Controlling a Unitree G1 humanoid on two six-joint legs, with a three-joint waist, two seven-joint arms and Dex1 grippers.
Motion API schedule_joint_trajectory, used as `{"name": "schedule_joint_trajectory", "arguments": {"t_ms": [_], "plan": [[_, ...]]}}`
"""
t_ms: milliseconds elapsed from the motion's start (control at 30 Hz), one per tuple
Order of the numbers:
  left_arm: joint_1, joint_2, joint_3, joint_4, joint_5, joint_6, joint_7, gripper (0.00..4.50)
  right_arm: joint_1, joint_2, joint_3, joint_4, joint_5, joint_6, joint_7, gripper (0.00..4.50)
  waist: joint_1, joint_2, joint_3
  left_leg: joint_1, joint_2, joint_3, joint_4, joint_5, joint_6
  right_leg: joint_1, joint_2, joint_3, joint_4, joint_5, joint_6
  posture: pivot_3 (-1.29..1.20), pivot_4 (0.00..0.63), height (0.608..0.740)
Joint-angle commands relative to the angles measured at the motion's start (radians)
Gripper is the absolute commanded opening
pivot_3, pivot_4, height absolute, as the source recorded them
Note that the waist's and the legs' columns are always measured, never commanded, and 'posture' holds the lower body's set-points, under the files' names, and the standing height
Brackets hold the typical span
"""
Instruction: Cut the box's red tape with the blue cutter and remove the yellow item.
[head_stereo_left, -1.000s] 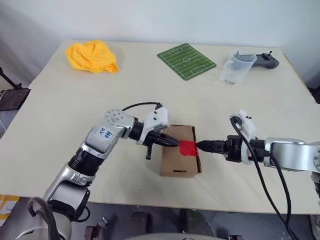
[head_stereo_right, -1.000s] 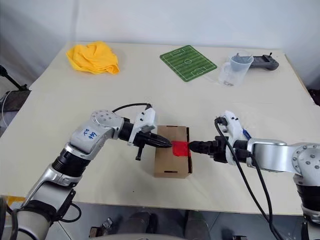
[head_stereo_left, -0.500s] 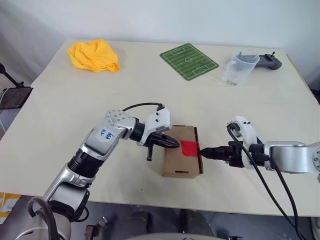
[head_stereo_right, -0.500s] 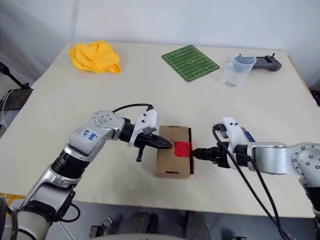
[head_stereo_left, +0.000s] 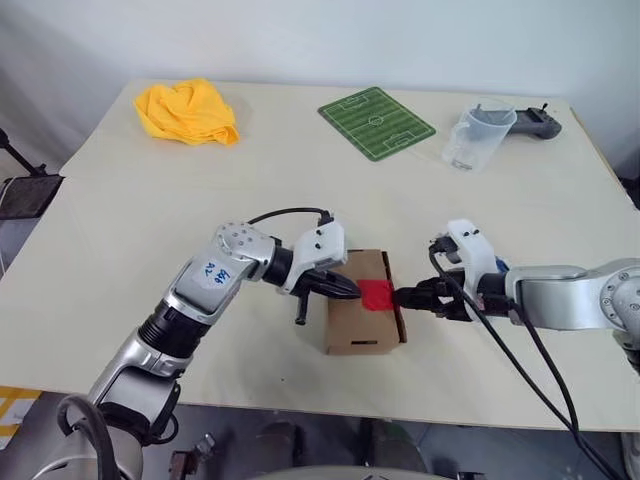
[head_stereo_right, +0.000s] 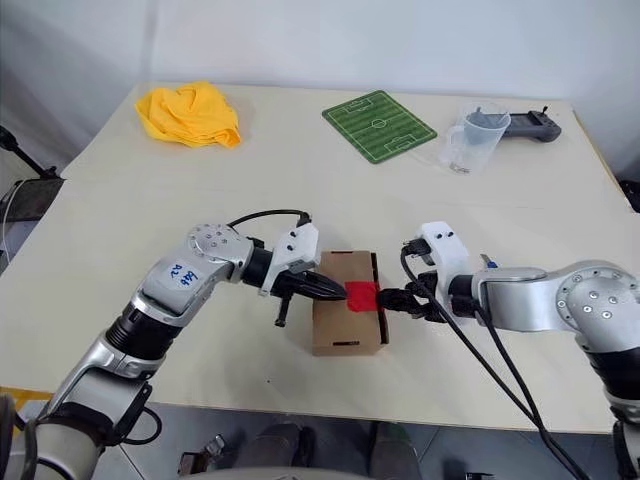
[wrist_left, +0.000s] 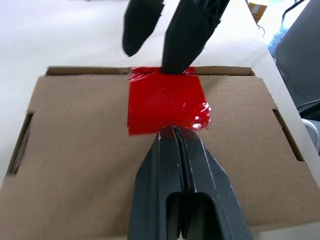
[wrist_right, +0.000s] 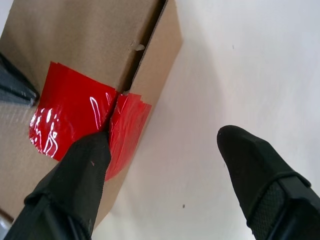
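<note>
One box (head_stereo_left: 364, 316) lies on the table (head_stereo_left: 130, 200), bearing one red tape (wrist_left: 166, 103) patch over its lid's edge. Two grippers meet there — the left gripper (wrist_left: 173, 131), clenched empty, tips touching the tape's near edge; the right gripper (wrist_right: 165, 150), spread wide, one finger (wrist_right: 85, 165) on the tape at the box's edge, the other beside the box over the table.

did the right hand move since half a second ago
Yes. The right hand has closed in on the box; one finger now touches the red tape at the box's edge.
</note>
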Motion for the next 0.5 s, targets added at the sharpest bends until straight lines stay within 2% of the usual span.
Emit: {"name": "schedule_joint_trajectory", "arguments": {"t_ms": [33,167,500], "plan": [[0.025,-0.001,-0.043,0.012,0.035,0.012,0.008,0.0,-0.006,-0.004,0.005,-0.034,-0.071,0.025,0.006,3.66,0.0,0.0,0.0,0.0,0.0,0.0,0.0,0.0,0.0,0.0,0.0,0.0,0.0,0.0,0.0,0.0,0.15,0.74],[0.038,0.017,-0.062,0.009,0.045,0.031,0.009,0.0,0.018,-0.055,-0.025,-0.043,-0.196,0.057,0.067,3.66,0.002,0.0,0.0,0.002,0.0,0.0,0.0,0.0,0.0,0.003,0.0,0.0,0.0,0.0,0.0,0.0,0.15,0.74],[0.059,0.024,-0.071,0.013,0.047,0.032,0.018,0.0,0.09,-0.055,-0.095,-0.041,-0.378,0.093,0.195,3.66,0.003,0.0,-0.001,0.006,-0.002,-0.008,0.0,-0.001,0.001,0.013,-0.004,0.002,-0.005,0.0,0.0,0.0,0.15,0.74]]}}
